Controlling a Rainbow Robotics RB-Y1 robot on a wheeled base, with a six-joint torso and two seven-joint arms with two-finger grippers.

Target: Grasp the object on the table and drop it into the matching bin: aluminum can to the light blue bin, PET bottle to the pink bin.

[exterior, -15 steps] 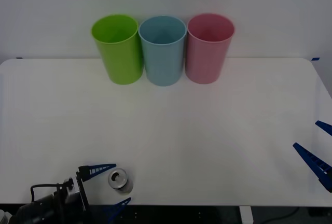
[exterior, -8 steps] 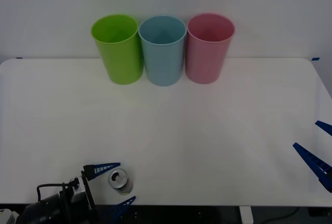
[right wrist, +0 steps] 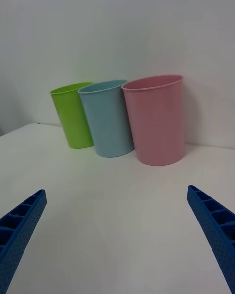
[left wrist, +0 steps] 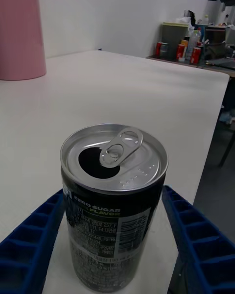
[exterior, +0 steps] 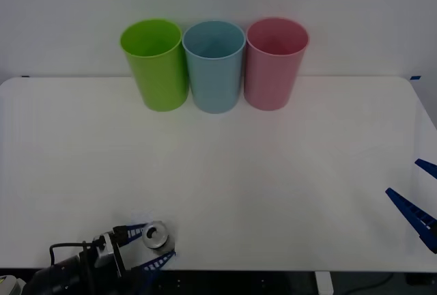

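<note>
The aluminum can (exterior: 156, 235), silver with an opened pull-tab top, stands upright at the table's (exterior: 273, 172) near-left edge. My left gripper (exterior: 149, 244) is still closing on it, with a blue finger on each side. The left wrist view has the can (left wrist: 113, 201) close up, dark-labelled, between the gripper's (left wrist: 113, 193) two fingers. The light blue bin (exterior: 215, 66) stands at the far edge with the pink bin (exterior: 274, 63) to its right. My right gripper (exterior: 418, 192) hangs open over the table's right edge, far from the can. Its wrist view faces the light blue bin (right wrist: 107, 117) and pink bin (right wrist: 155, 120).
A lime green bin (exterior: 157, 63) stands left of the light blue one, the three touching in a row against the white wall. A wide stretch of bare white tabletop lies between the can and the bins. Shelves with clutter (left wrist: 191, 39) stand beyond the table's right end.
The left gripper's fingers are closing in from either side onto the can, which has not moved. The right arm has not moved.
</note>
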